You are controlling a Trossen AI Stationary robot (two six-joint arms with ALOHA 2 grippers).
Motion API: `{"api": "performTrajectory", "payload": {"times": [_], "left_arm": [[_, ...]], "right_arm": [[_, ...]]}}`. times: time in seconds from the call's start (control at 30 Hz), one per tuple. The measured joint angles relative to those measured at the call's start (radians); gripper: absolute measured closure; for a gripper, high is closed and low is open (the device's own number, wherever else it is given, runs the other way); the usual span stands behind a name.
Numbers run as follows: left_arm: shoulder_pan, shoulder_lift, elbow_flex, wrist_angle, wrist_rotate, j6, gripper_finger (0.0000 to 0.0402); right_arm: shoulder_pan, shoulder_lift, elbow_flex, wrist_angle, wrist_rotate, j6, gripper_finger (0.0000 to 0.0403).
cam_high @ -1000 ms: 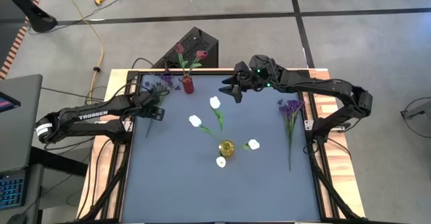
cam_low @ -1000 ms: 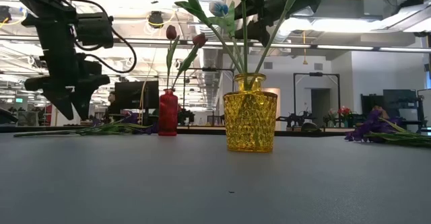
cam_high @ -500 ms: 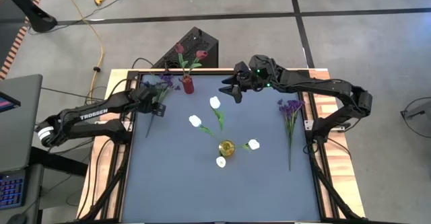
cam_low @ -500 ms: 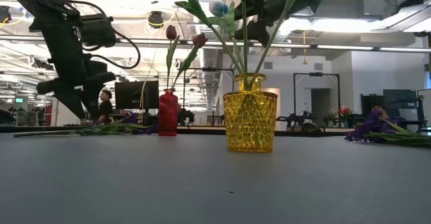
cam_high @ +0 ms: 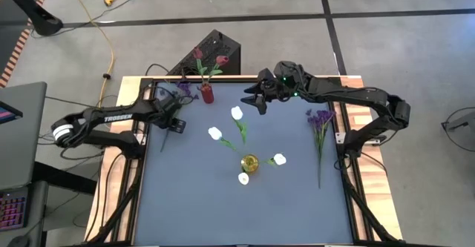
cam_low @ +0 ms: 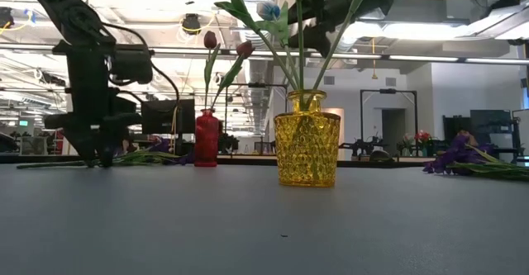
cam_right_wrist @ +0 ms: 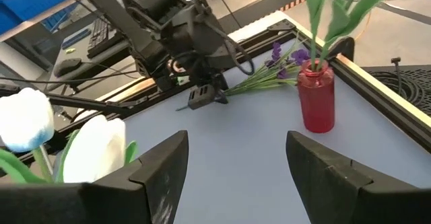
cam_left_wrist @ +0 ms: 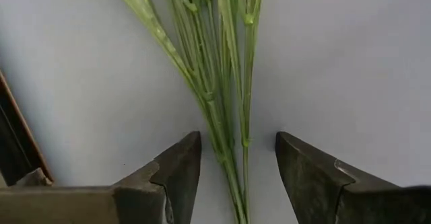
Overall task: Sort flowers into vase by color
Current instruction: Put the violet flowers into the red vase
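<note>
A purple sprig (cam_high: 178,93) lies at the table's far left, its green stems (cam_left_wrist: 225,103) flat on the tabletop. My left gripper (cam_high: 176,123) points down over those stems, open, one finger on either side of them (cam_left_wrist: 236,167), low at the table (cam_low: 95,155). I see no touch. My right gripper (cam_high: 260,100) hangs open and raised near the far edge (cam_right_wrist: 236,163). Dark red tulips stand in a red vase (cam_high: 206,94). White tulips (cam_high: 237,113) stand in a yellow vase (cam_high: 249,163). A second purple sprig (cam_high: 319,121) lies at the right.
The red vase (cam_low: 207,139) stands just right of the left gripper, near the far edge. The yellow vase (cam_low: 307,149) stands mid-table, its tulips spreading wide. The second purple sprig (cam_low: 471,161) lies along the right edge. The table's near half is bare mat.
My left gripper has sunk toward the table over the purple sprig's stems and tipped to point more steeply down. Its fingers have kept the same gap. The sprig has not moved.
</note>
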Motion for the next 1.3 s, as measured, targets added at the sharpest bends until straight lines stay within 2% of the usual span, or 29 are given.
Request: {"api": "performTrajectory", "payload": {"times": [0.1, 0.2, 0.3, 0.4, 0.47, 0.63, 0.87, 1.03, 1.13, 1.3], "left_arm": [[0.0, 0.036, 0.003, -0.004, -0.001, -0.006, 0.0221], [-0.001, 0.053, 0.005, -0.006, 0.006, -0.018, 0.0243], [0.0, 0.05, 0.004, -0.003, 0.011, -0.02, 0.0294], [0.0, 0.038, 0.001, -0.004, -0.027, -0.033, 0.0364], [0.001, 0.025, 0.0, -0.004, -0.047, -0.046, 0.0389], [0.002, -0.041, 0.008, -0.019, -0.086, -0.081, 0.0396], [0.002, -0.219, 0.074, 0.041, -0.127, -0.109, 0.0399], [0.002, -0.347, 0.132, 0.095, -0.218, -0.13, 0.0401], [0.002, -0.416, 0.154, 0.207, -0.235, -0.065, 0.0401], [0.002, -0.493, 0.155, 0.47, -0.181, 0.03, 0.0401]], "right_arm": [[0.009, 0.0, 0.0, 0.0, 0.0, 0.0, 0.0127], [0.021, 0.0, 0.0, -0.003, 0.0, 0.0, 0.0127], [0.032, 0.0, 0.0, -0.013, 0.0, 0.0, 0.0127], [0.04, 0.0, 0.0, -0.034, 0.0, 0.0, 0.0127], [0.043, 0.0, 0.0, -0.046, 0.0, 0.0, 0.0127], [0.043, 0.0, 0.0, -0.069, 0.0, 0.0, 0.0127], [0.043, 0.0, 0.0, -0.071, 0.0, 0.008, 0.0127], [0.043, 0.0, 0.0, -0.071, 0.0, 0.009, 0.0127], [0.043, 0.0, 0.0, -0.071, 0.0, 0.01, 0.0127], [0.043, 0.0, 0.0, -0.068, 0.0, 0.01, 0.0127]]}}
